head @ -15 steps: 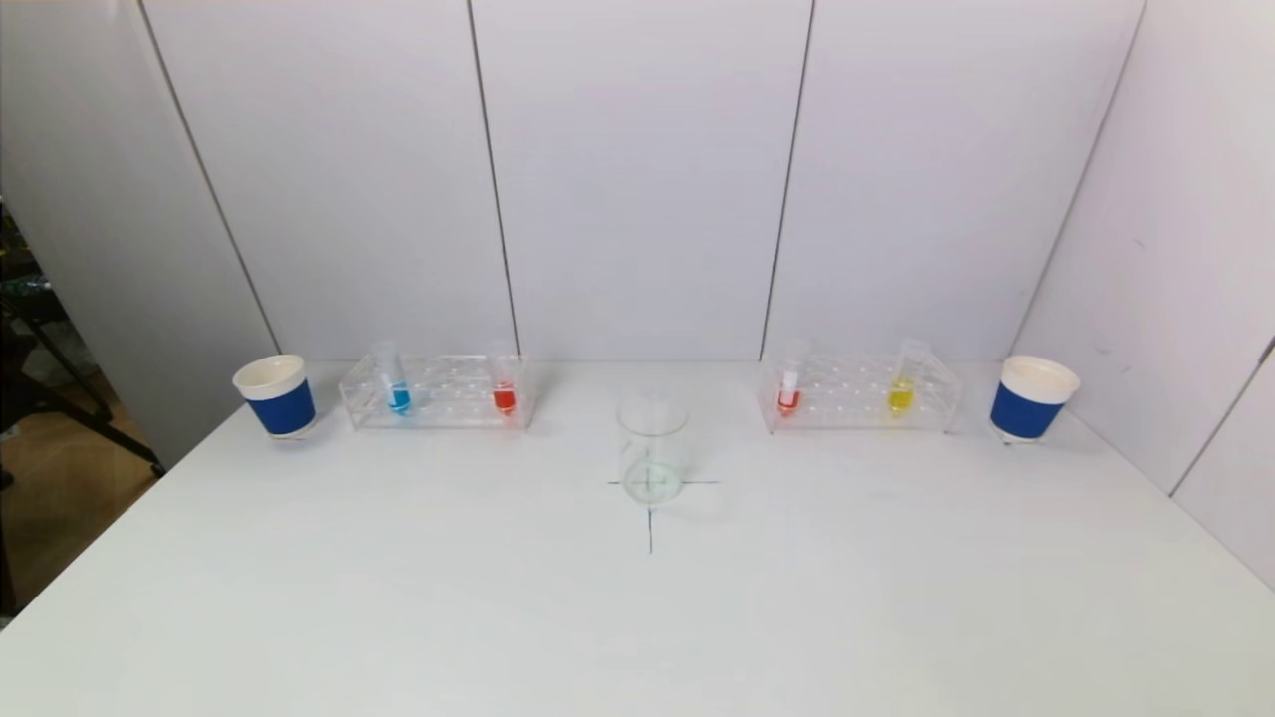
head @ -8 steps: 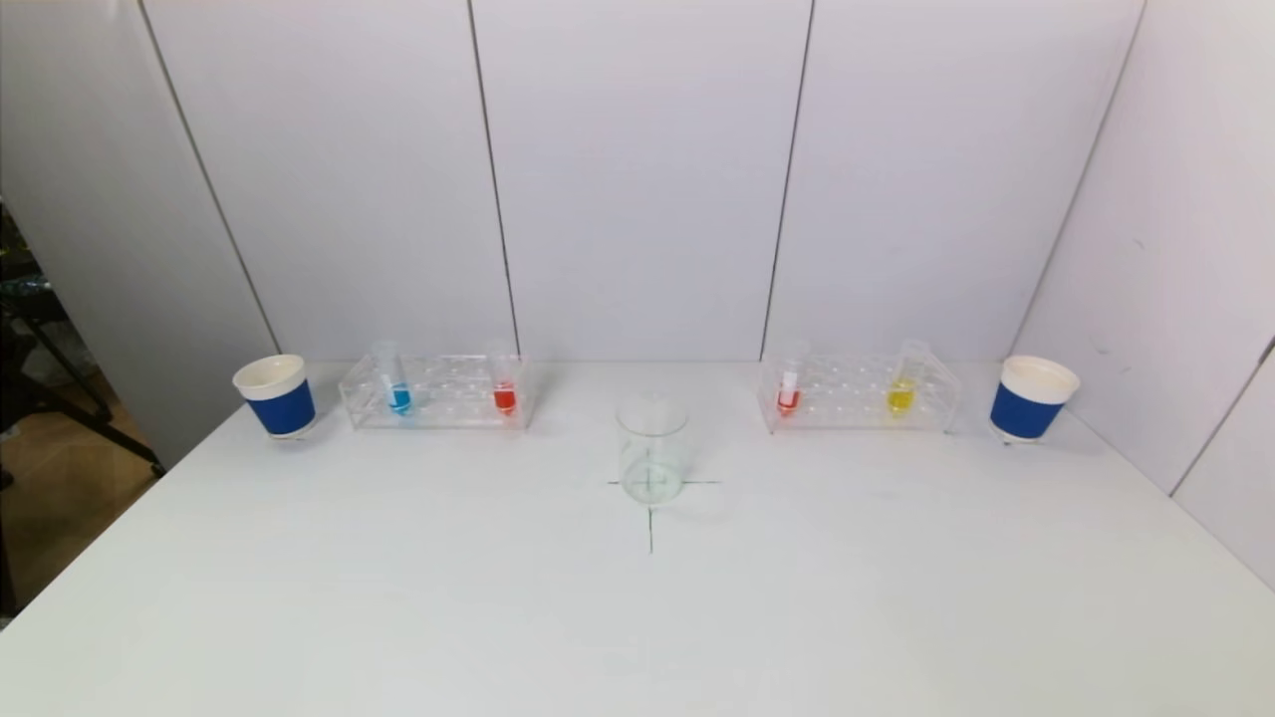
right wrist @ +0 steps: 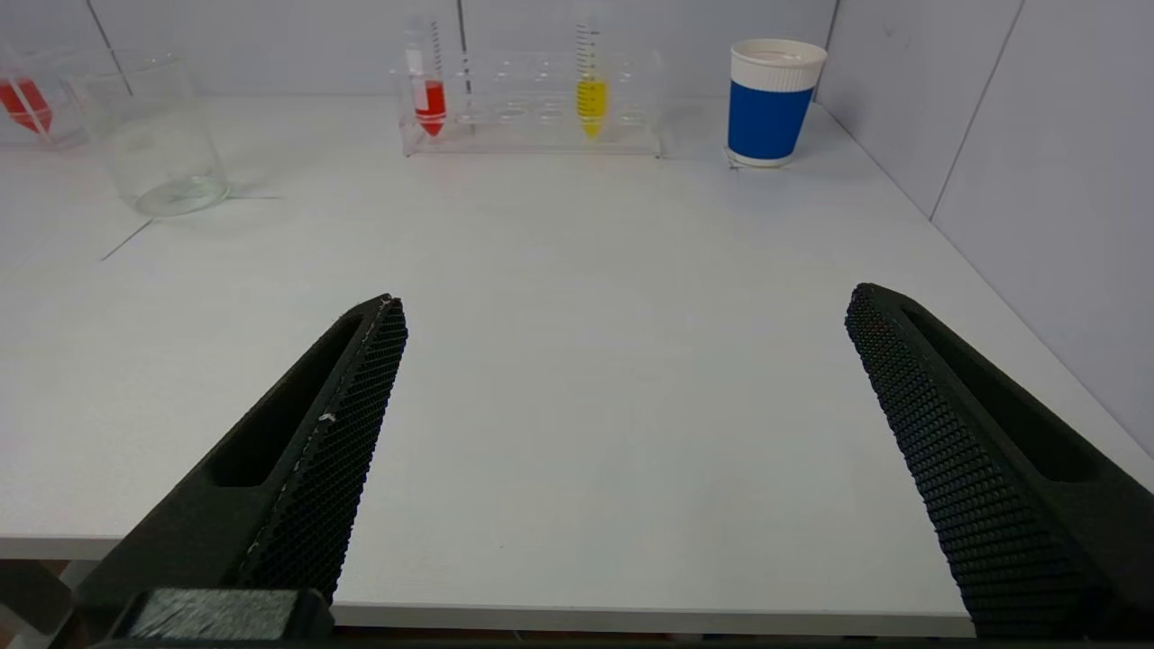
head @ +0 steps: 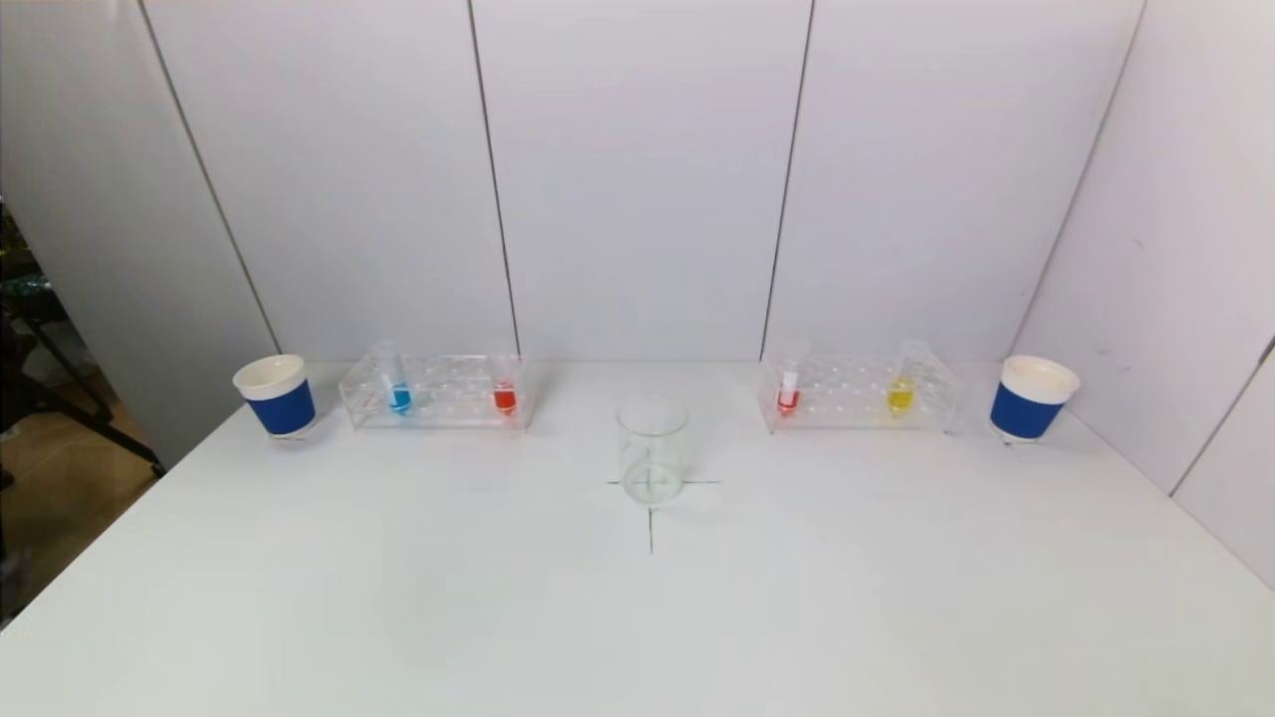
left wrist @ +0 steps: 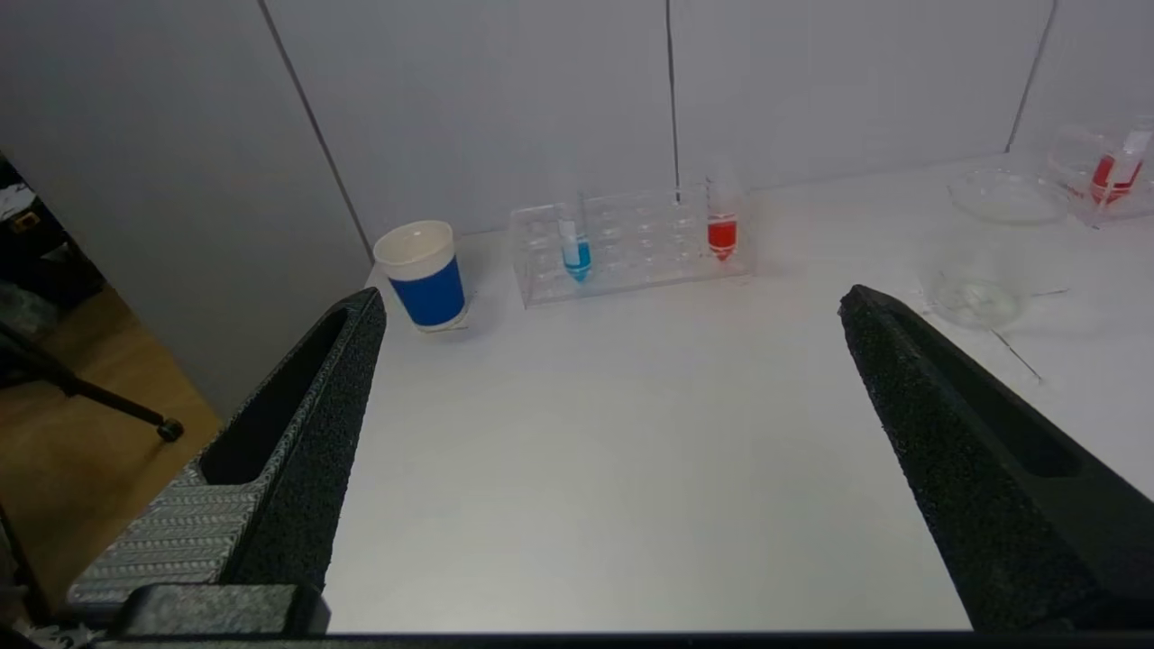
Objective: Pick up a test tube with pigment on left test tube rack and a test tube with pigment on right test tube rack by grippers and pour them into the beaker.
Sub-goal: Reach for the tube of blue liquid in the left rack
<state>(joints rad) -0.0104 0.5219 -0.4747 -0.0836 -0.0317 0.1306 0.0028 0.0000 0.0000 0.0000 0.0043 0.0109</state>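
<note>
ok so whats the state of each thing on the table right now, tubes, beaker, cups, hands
blue tube: upright in left rack
red tube: upright in left rack
red tube in right rack: upright
yellow tube: upright in right rack
beaker: upright, empty
left cup: upright
right cup: upright
left hand: open, empty
right hand: open, empty

Both arms outside head view, red tube (right wrist: 20, 101) edge-cropped (right wrist view)

The beaker (head: 652, 448) and both racks (head: 435, 390) look like clear, glossy glass or plastic. The table (head: 637, 617) is smooth matt white; the gripper fingers (right wrist: 334, 424) are rough black plastic.
</note>
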